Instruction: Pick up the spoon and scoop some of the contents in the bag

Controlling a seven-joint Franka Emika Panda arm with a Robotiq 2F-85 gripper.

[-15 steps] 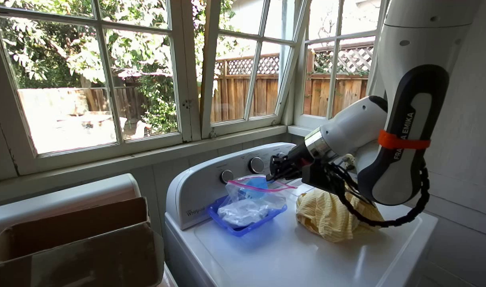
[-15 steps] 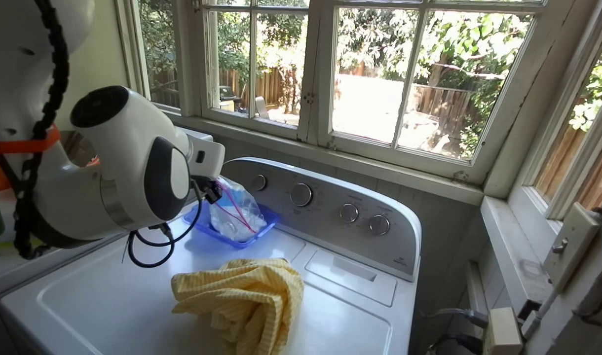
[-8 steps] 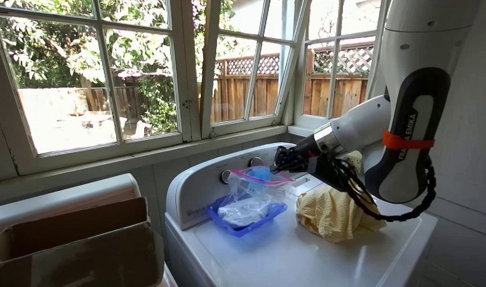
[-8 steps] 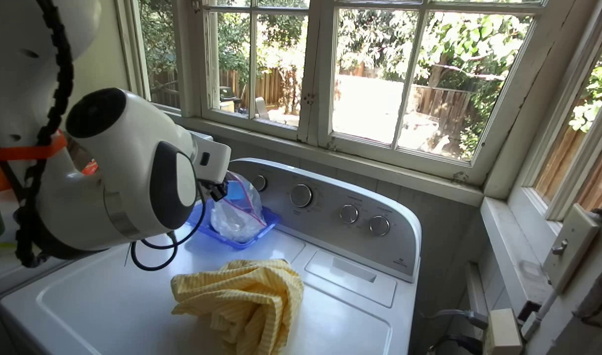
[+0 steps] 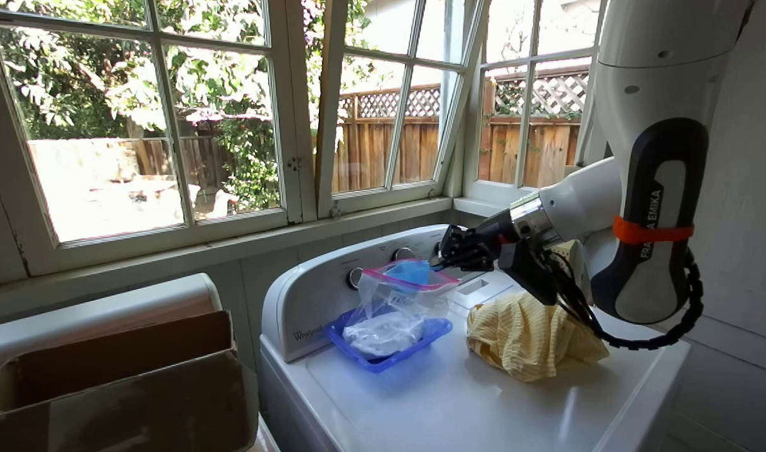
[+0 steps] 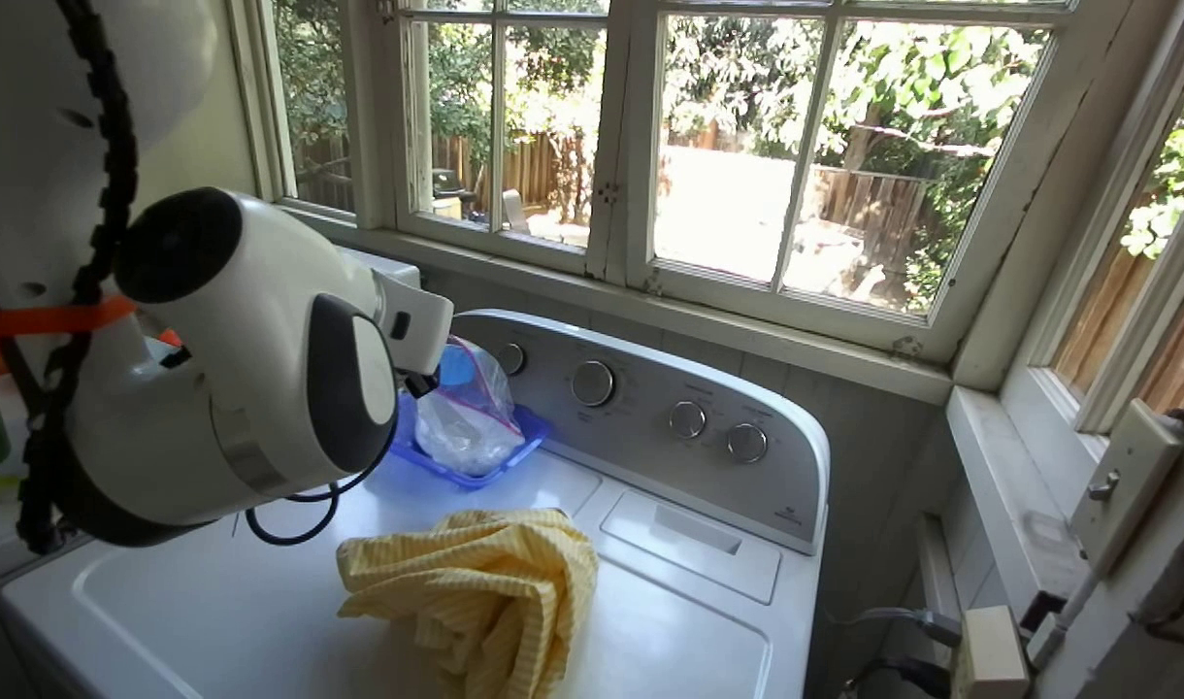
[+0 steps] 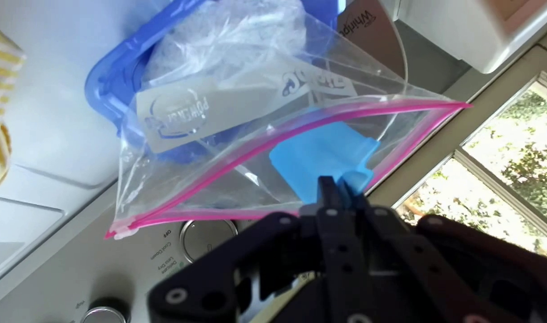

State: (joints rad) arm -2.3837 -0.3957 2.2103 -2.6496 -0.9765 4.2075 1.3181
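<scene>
Tool [image 7: 338, 190] is clamped on the blue spoon [image 7: 320, 152], fingers closed together just behind its head; the rest of the handle is hidden by the tool. Spoon has a broad, scoop-type head, sitting in the gaping mouth of the clear zip bag [image 7: 251, 103], between the 2 pink zip strips [image 7: 296, 128], up at mouth level and well apart from the whitish contents [image 5: 383, 333] at the bag's base. Can't tell if the head carries anything, or if the fingers touch the lower strip. Bag sits in the blue tray [image 7: 110, 78], base bunched, mouth above the tray rim. Tray is on the white worktop [image 5: 433, 402], just beside the control panel [image 6: 641, 427], where 4 knobs [image 6: 592, 383] show in an exterior view. Yellow striped cloth [image 6: 495, 582] lies crumpled on the worktop in both exterior views, apart from the tray. Arm [image 5: 665, 188] reaches over the worktop, orange strap [image 5: 653, 232] around it, black cable looping below. In an exterior view the wrist [image 6: 291, 330] blocks most of the tool; only a dark bit shows near the bag. Topless cardboard box [image 5: 125, 402] stands beside the appliance in an exterior view. Windows [image 5: 226, 119] behind, greenery and wooden fence outside.
</scene>
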